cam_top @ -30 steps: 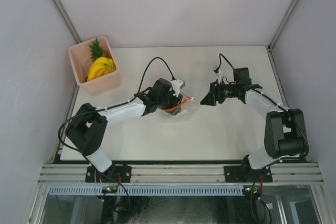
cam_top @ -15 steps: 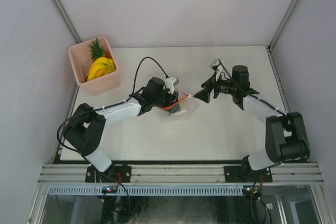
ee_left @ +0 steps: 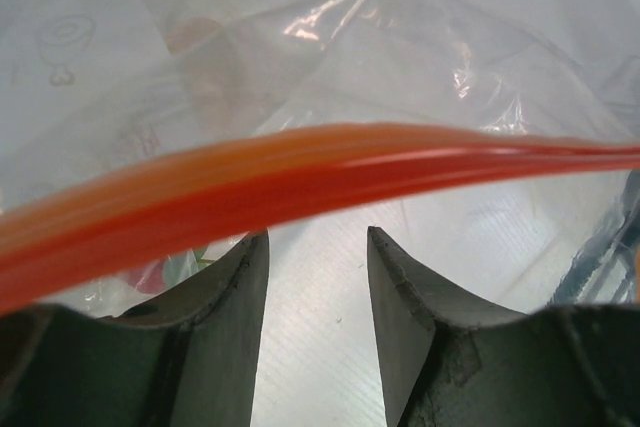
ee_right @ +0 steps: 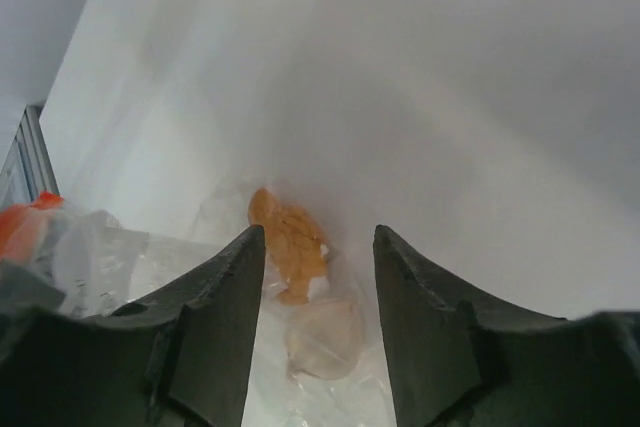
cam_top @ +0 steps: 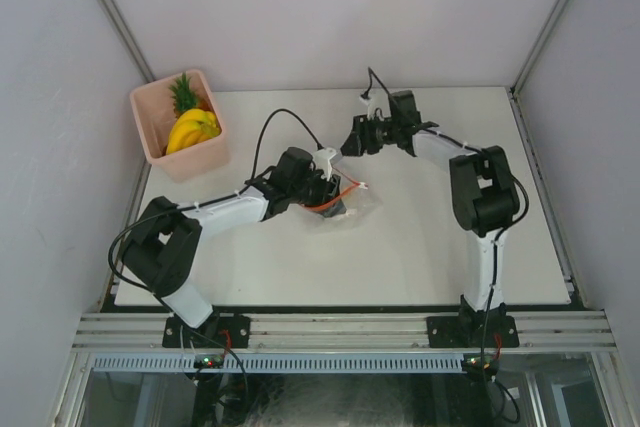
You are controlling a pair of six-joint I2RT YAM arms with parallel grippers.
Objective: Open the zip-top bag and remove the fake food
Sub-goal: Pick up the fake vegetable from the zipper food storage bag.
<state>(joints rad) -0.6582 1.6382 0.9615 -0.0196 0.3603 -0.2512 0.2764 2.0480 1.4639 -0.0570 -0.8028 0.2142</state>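
The zip-top bag (cam_top: 356,207) lies crumpled at mid-table, its red-orange zip strip (cam_top: 338,197) arched up. My left gripper (cam_top: 328,185) is at the bag's left edge. In the left wrist view its jaws (ee_left: 318,232) stand apart, with the strip (ee_left: 300,167) running across just beyond the tips and clear plastic (ee_left: 400,57) behind. My right gripper (cam_top: 352,139) hovers beyond the bag, open and empty (ee_right: 318,229). It looks down at an orange food piece (ee_right: 288,242) and a pale piece (ee_right: 325,337) inside the plastic. A yellow banana bunch (cam_top: 193,131) and a pineapple (cam_top: 184,95) lie in the pink bin.
The pink square bin (cam_top: 205,157) stands at the far left corner of the white table. Grey walls close in the back and both sides. The right arm's elbow (cam_top: 480,182) stands over the right half of the table.
My right gripper has let go of the bag's zip corner and swung toward the back of the table and a little left, away from the bag. The bag has hardly changed. The left gripper has hardly moved.
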